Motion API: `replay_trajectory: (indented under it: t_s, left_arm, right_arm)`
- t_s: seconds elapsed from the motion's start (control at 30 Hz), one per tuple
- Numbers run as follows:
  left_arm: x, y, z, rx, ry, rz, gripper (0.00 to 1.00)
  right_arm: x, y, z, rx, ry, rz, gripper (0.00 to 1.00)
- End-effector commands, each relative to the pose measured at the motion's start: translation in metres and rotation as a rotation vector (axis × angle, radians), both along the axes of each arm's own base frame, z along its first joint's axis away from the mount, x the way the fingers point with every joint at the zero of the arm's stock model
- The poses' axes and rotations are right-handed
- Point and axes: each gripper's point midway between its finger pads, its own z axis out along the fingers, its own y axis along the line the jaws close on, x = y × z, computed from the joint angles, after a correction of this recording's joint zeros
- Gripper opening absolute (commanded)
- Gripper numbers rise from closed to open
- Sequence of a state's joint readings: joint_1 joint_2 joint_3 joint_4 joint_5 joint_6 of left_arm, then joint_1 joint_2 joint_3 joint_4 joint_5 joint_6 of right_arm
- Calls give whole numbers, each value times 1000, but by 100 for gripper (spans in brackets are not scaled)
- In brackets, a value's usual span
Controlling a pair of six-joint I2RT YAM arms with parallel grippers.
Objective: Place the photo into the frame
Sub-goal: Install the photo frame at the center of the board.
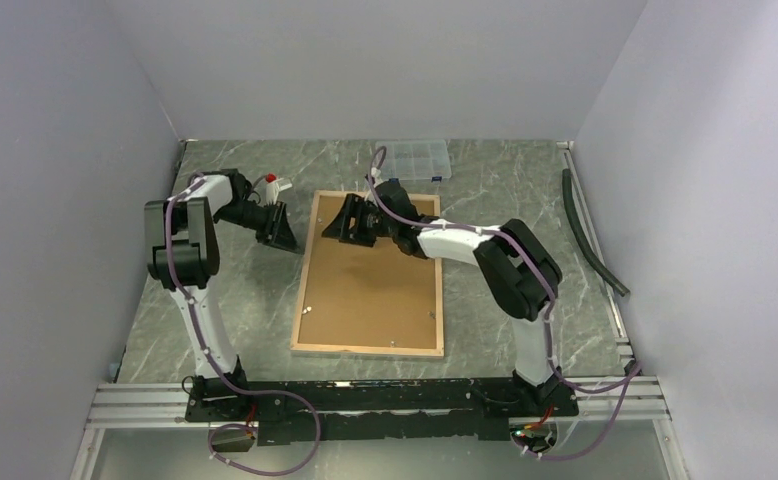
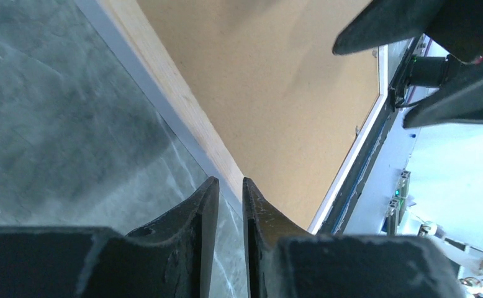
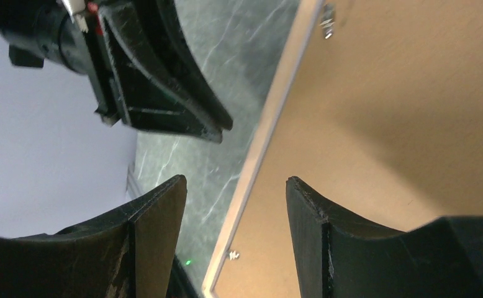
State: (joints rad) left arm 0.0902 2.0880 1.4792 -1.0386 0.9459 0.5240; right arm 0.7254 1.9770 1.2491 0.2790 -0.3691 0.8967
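Frame (image 1: 365,349) back-up on surface (image 1: 235,300), left claw (image 2: 230,183) beside its left edge, narrowly parted, right claw (image 3: 236,180) above far end, wide, empty, wood border, brown backing (image 1: 370,290)

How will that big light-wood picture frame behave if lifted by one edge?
Probably stiff: the light-wood frame has a solid border. Flat on the green marbled table, it likely slides, not tips. Its brown backing board might shift.
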Motion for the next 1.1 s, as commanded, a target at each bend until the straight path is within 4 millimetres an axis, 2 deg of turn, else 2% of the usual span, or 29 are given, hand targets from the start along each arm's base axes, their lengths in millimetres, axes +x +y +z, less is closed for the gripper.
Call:
replay_trajectory:
  t_s: [0.0,0.17,0.33,0.53,0.6,0.8,1.07]
  left_arm:
    - [17,-8,-3,-56,27,25,27]
    - [27,-11,-14,-77,48,31,28]
    - [28,-18,-23,-78,62,10,26]
    - [29,-18,-32,-75,88,19,20]
    - [28,-17,-35,-68,94,23,18]
    - [23,-17,-40,-65,107,22,14]
    - [22,-16,-41,-58,104,27,10]
  right_arm:
    - [37,6,11,18,-78,-13,63]
    - [71,6,-3,8,-90,-34,63]
    - [98,10,-19,11,-93,-36,63]
    - [119,23,-41,5,-77,-10,62]
    - [125,30,-42,7,-76,2,62]
    - [122,38,-60,0,-33,35,61]
    - [103,49,-60,-9,-23,107,61]
